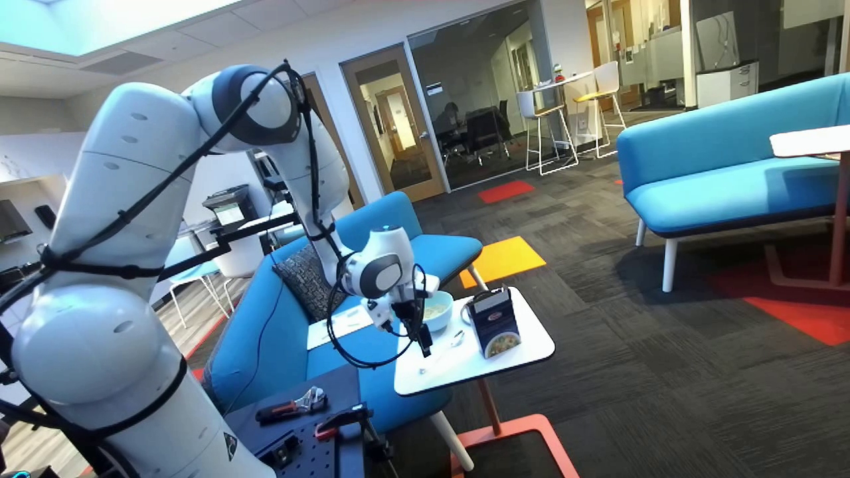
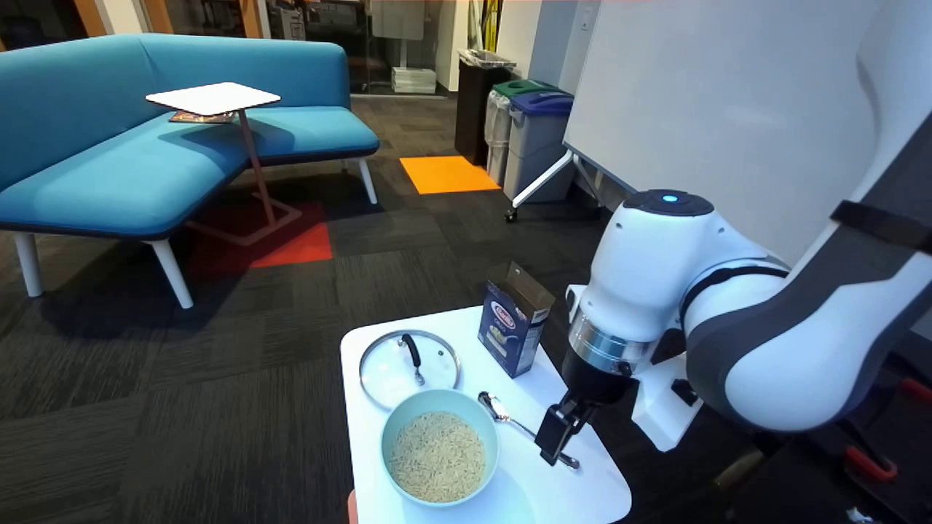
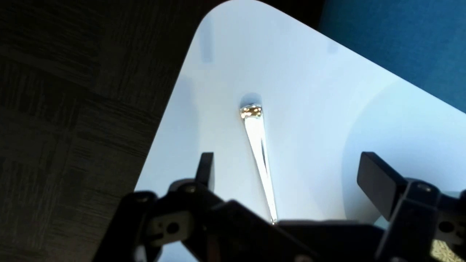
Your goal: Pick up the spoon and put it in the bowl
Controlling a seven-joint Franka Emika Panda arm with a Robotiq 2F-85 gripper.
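End effector (image 3: 285,173) over table (image 3: 305,80), fingers (image 3: 379,183) spread wide; spoon (image 3: 260,153) lies below, handle btwn them per wrist cam. Bowl (image 2: 440,402) w/ grains (image 2: 438,458) near end effector.

Lower centre in an exterior view, a white rectangular table (image 2: 582,496) bears a round pale-blue bowl (image 2: 437,399), a silver metal spoon (image 2: 502,412) on its right, a round glass lid (image 2: 392,370) behind, and, right of that, a blue cardboard box (image 2: 508,331).

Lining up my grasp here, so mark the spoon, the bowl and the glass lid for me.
Spoon (image 3: 261,156): wrist view, on the middle of its handle.
Bowl (image 2: 439,401): in an exterior view, on its inner wall.
Lid (image 2: 413,352): in an exterior view, on its black handle.
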